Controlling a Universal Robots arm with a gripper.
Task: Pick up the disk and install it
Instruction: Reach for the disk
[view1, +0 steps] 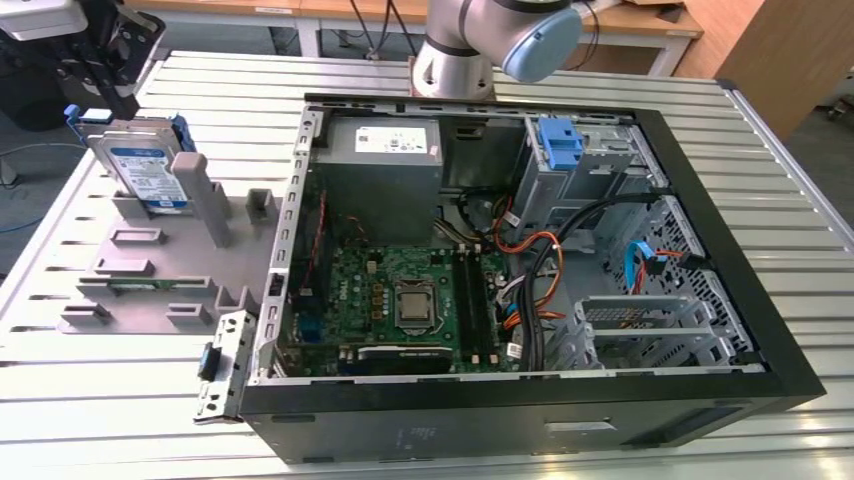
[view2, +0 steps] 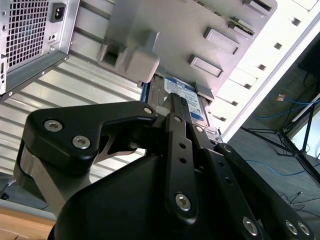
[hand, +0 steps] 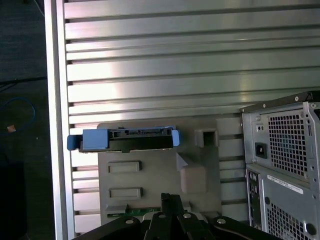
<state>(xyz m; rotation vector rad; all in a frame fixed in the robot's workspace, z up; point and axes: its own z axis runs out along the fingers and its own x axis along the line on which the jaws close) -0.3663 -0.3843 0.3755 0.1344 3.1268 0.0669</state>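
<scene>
Slatted counter (view1: 120, 400), disk (view1: 144, 170) upright in grey fixture (view1: 180, 290): stiff, shock-sensitive, grip blue carrier edges; gripper (view1: 114, 100) just above, state unclear.

Silver metal disk (view1: 140, 160) with glossy white-and-blue paper label (view1: 151, 186), smooth blue plastic carrier (hand: 95, 139), matt grey moulded plastic holder (view1: 187, 292) at six o'clock, ribbed satin-sheen metal table (view1: 107, 405), matt black computer case (view1: 467, 435).

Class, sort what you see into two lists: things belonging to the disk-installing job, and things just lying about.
Belongs to the job:
disk, standing in the grey holder
pincer, near the disk
open computer case

Just lying about:
power supply box
blue bracket inside the case
circuit board
cables
</scene>
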